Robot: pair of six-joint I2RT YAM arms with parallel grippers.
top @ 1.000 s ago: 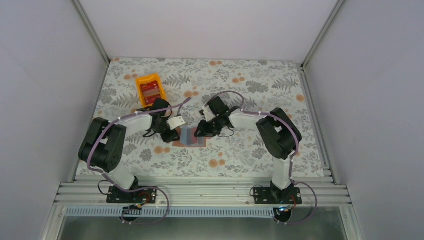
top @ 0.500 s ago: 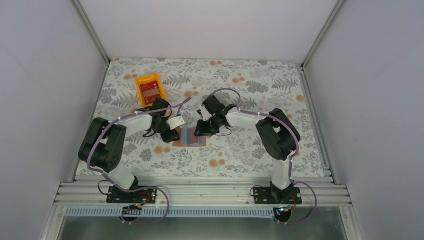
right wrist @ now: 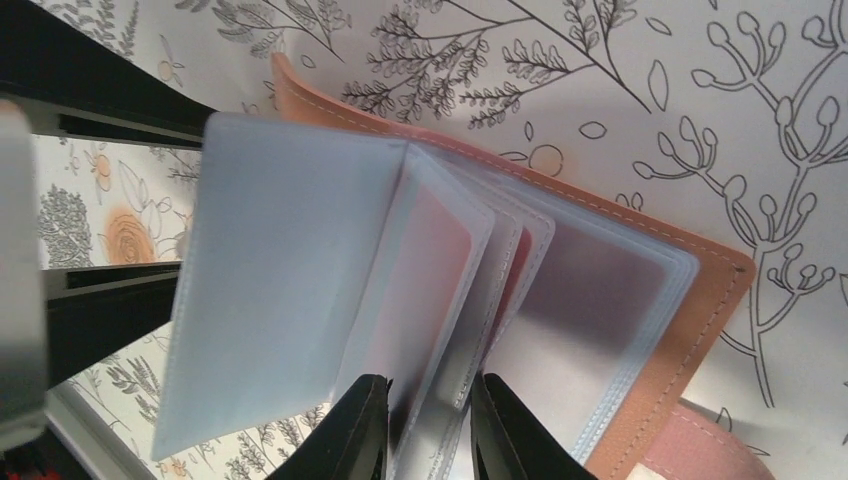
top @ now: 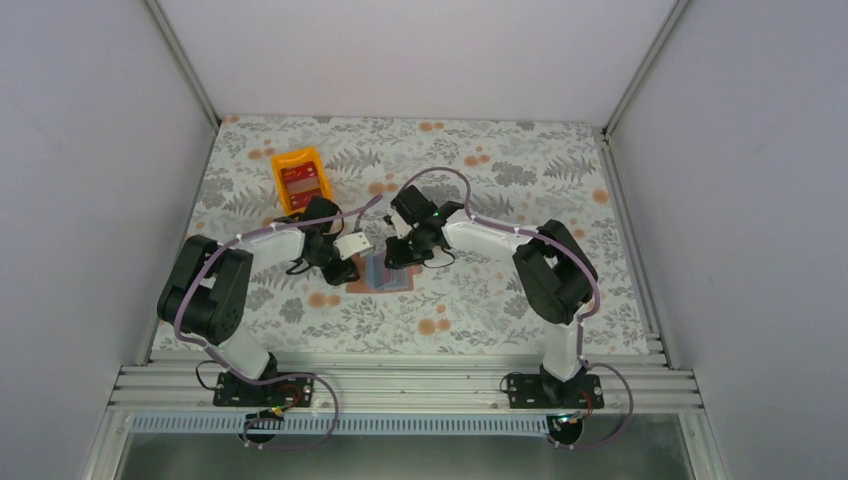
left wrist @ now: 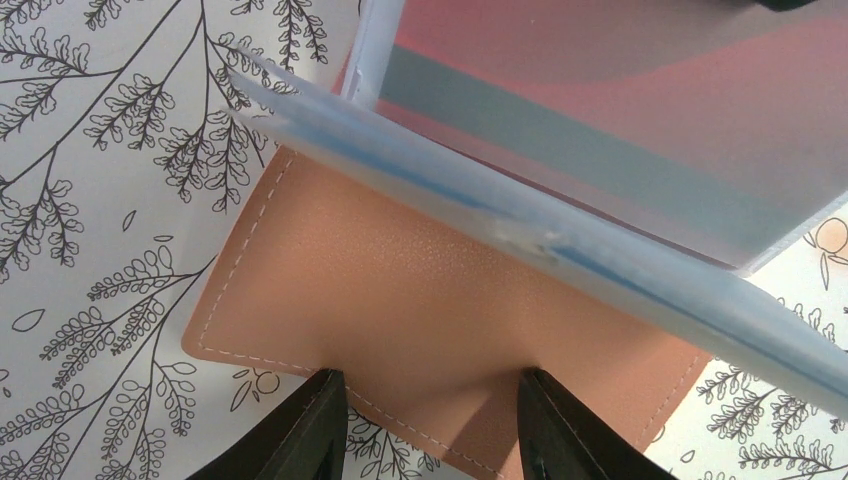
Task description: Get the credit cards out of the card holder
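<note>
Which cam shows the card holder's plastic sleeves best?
Right wrist: the card holder lies open, sleeves fanned, a red card showing in one. Left wrist shows its tan cover and blurred sleeve edges. Top external shows only a small patch.

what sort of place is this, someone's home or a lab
Most likely a robotics lab cell: plain white walls box in a floral-cloth table, and the left arm and right arm are bolted to an aluminium rail at its near edge.
</note>
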